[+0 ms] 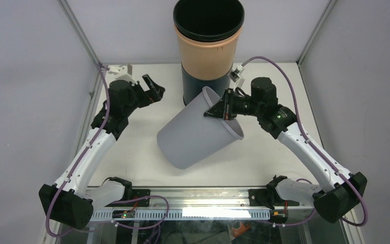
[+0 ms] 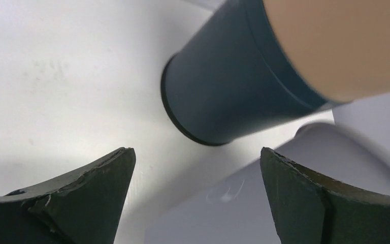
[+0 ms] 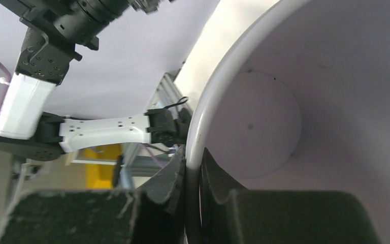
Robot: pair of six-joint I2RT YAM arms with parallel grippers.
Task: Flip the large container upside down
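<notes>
The large pale grey container (image 1: 193, 137) lies tilted on the white table (image 1: 132, 152), base down-left, mouth up-right. My right gripper (image 1: 218, 113) is shut on its upper rim; in the right wrist view the gripper (image 3: 193, 157) has one finger outside and one inside the white rim (image 3: 205, 109), with the container's inside bottom (image 3: 264, 132) beyond. My left gripper (image 1: 155, 91) is open and empty, to the upper left of the container and apart from it. In the left wrist view the gripper (image 2: 197, 150) is above the grey wall (image 2: 233, 208).
A tall stack of containers stands at the back centre: an orange one (image 1: 208, 48) with a black rim in a dark blue one (image 1: 193, 84), right behind the grey container. It shows in the left wrist view (image 2: 223, 86). Enclosure walls rise on both sides.
</notes>
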